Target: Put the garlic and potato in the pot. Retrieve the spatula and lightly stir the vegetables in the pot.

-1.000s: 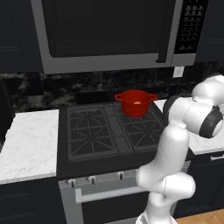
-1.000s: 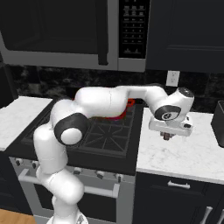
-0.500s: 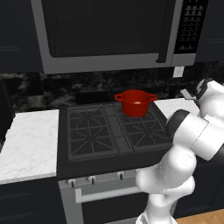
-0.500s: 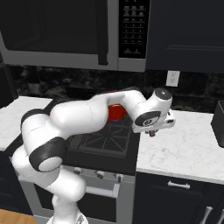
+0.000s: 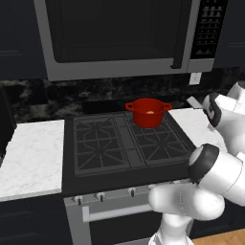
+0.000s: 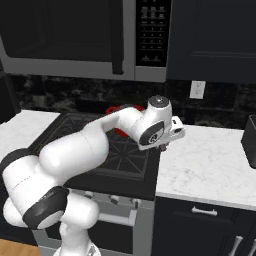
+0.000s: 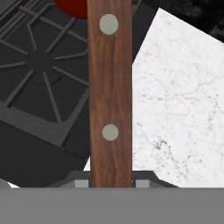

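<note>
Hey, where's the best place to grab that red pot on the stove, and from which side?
Grip the short loop handle on the arm's side of the pot, coming down from above. The round body looks too wide to pinch, while the handle juts out sideways at the rim, thin and clear of the stove grates.

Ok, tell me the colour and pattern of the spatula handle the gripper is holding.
Brown wood grain with two pale round rivets, clearest in the hand view: spatula handle.
</note>
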{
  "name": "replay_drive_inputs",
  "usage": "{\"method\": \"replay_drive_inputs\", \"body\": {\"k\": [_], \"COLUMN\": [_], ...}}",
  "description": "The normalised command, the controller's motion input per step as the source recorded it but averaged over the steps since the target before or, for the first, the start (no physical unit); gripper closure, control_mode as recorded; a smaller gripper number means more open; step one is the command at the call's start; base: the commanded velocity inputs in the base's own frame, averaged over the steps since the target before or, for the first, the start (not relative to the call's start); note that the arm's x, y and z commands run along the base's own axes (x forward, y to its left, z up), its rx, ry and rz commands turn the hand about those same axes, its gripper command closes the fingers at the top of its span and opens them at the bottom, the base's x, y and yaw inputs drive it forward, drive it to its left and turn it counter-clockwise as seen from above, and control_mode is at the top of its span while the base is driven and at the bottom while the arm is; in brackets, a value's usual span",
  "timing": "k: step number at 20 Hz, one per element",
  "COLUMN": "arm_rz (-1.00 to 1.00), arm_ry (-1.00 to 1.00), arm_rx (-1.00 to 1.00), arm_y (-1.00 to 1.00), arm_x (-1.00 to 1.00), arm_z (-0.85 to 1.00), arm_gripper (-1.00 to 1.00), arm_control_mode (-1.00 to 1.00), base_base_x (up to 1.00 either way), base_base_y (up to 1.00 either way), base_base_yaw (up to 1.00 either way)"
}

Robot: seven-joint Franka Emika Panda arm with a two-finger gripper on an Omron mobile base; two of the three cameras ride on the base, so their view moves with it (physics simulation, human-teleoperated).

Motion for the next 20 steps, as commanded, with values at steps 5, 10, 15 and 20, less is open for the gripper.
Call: {"method": "replay_drive_inputs", "body": {"k": [5, 10, 15, 20], "arm_rz": [0.02, 0.03, 0.03, 0.02], "arm_ry": [0.0, 0.0, -0.06, -0.01], "arm_rx": [-0.19, -0.24, -0.22, -0.25], "arm_y": [0.4, 0.05, 0.11, 0.2], "arm_x": [0.07, 0.0, 0.0, 0.22], "arm_z": [0.32, 0.06, 0.05, 0.29], "arm_gripper": [1.0, 1.0, 1.0, 1.0], "arm_control_mode": [-1.0, -1.0, -1.0, -1.0], "base_base_x": [0.0, 0.0, 0.0, 0.0], "base_base_y": [0.0, 0.0, 0.0, 0.0], "base_base_yaw": [0.0, 0.0, 0.0, 0.0]}}
